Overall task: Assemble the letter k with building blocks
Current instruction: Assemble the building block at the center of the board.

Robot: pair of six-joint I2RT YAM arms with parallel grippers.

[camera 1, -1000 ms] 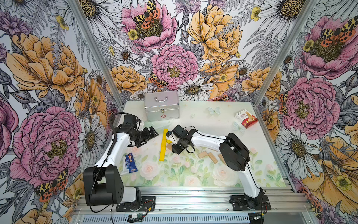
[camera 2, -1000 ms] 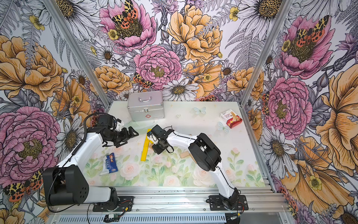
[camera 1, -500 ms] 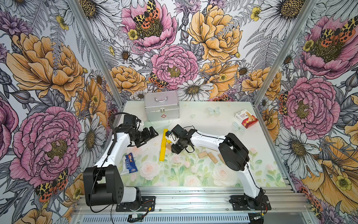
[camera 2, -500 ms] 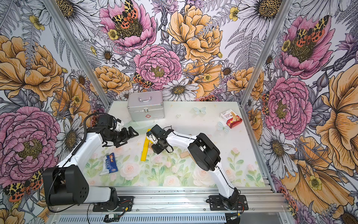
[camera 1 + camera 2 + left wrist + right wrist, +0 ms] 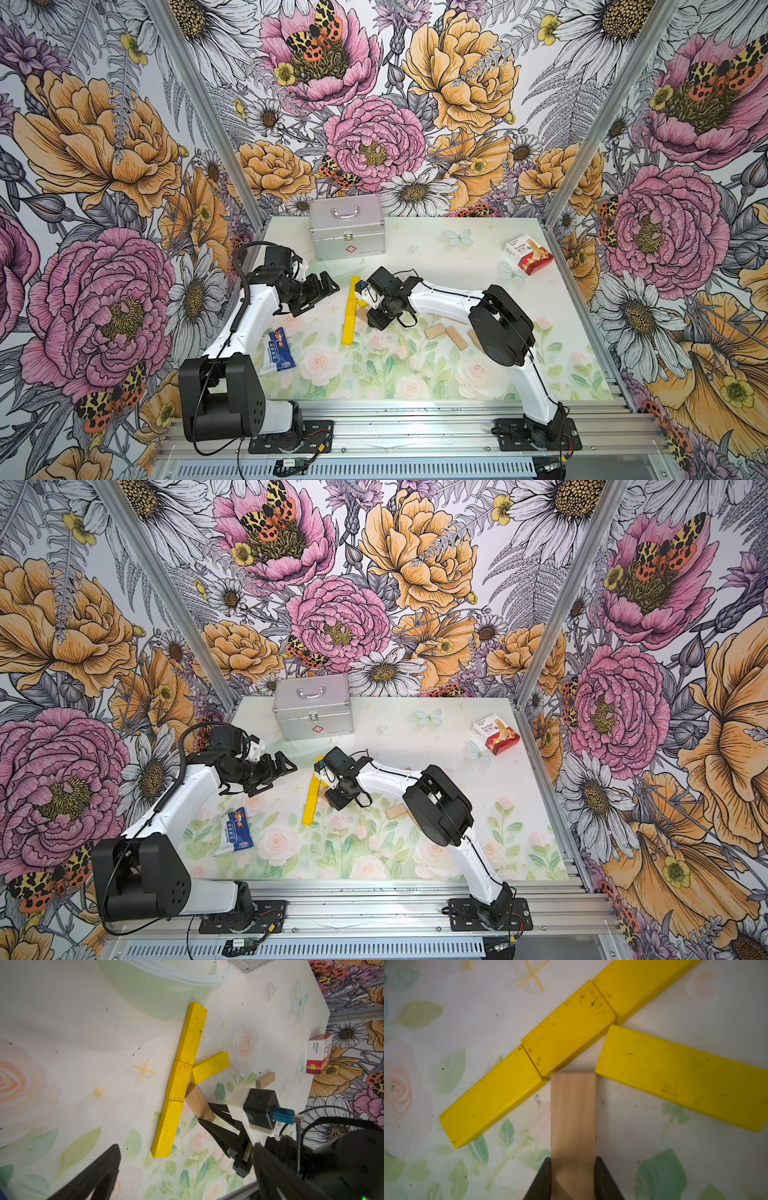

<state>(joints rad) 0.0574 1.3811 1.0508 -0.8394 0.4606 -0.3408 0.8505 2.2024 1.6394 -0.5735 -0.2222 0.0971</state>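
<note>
In both top views the letter k (image 5: pixel 350 311) lies mid-desk (image 5: pixel 457 262), its stem of bright yellow wooden bars running up the frame. The right end effector (image 5: pixel 371 314) sits low against the stem's right side. Its wrist hides both slanted arms, so the grip cannot be read here. The left end effector (image 5: pixel 322 293) hovers left of the stem with its jaws wide apart and empty, probably to stay clear of the build. Loose pale wood bars (image 5: pixel 444 334) lie at lower right, partly behind the right arm.

The left wrist view shows a yellow slanted bar (image 5: pixel 209 1068) meeting the stem. A pale natural wood bar (image 5: pixel 198 1103) lies below it, with black fingers (image 5: pixel 216 1132) at its outer end.

In the right wrist view the jaws are clamped on that bar's long sides. Its far end touches the stem's middle bar, apparently to set the lower arm's angle. The held end is cut off by the frame edge.
</note>
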